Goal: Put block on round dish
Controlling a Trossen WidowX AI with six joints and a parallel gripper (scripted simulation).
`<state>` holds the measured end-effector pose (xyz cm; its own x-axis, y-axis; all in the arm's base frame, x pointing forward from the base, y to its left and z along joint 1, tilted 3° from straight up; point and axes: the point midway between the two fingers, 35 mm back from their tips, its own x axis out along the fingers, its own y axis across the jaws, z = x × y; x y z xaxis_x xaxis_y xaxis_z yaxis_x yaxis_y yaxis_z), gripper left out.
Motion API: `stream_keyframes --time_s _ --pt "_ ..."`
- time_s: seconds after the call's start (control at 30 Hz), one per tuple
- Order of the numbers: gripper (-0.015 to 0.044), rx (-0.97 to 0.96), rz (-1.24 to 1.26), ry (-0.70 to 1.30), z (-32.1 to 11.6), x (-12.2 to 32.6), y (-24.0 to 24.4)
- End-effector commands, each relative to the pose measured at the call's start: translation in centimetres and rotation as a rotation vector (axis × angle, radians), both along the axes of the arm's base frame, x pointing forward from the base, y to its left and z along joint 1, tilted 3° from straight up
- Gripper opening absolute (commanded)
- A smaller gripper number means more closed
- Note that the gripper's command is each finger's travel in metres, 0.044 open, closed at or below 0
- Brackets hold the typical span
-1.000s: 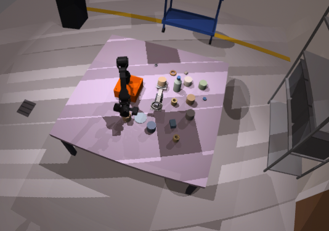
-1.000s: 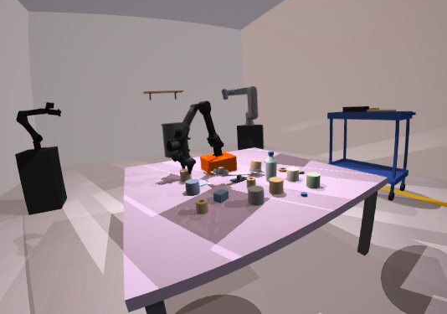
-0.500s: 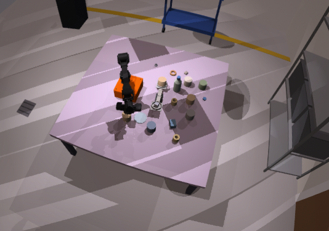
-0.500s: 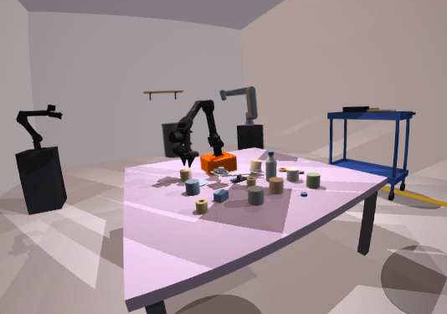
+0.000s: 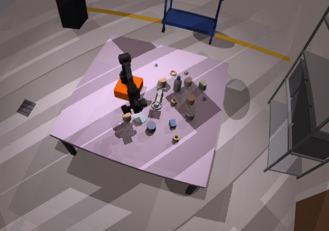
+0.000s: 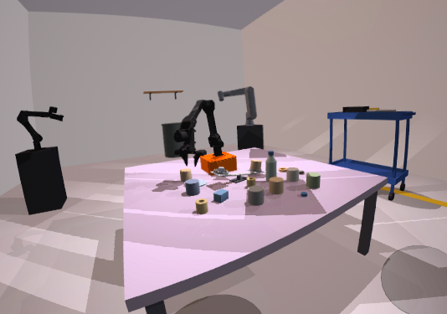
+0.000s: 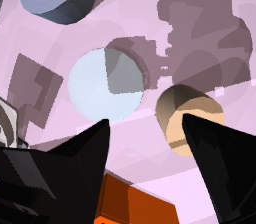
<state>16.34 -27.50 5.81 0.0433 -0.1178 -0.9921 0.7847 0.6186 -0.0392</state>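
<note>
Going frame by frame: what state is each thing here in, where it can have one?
End effector: open, holding nothing, above the table.
Dish: nothing on it.
Near cup: standing on the table beside the dish, apart from it.
Balance: no cup on its near end.
Other cup: on the balance's far end.

My arm (image 6: 200, 123) arches up from its base and bends down at the elbow; its gripper (image 6: 190, 159) hangs above the surface (image 6: 259, 228), jaws partly spread, pointing down, with nothing between them.
</note>
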Motion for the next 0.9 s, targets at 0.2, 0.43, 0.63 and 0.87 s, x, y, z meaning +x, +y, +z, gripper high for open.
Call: stream_keyframes --time_s 0.2,0.43,0.63,0.87 --pt "0.026 -0.007 0.324 0.036 0.5 2.5 1.1" --pt "0.026 -0.012 0.563 0.057 0.8 4.4 2.1" --pt "0.026 -0.017 0.77 0.077 1.1 5.9 3.1" --pt "0.026 -0.023 1.011 0.1 1.5 7.6 4.3"
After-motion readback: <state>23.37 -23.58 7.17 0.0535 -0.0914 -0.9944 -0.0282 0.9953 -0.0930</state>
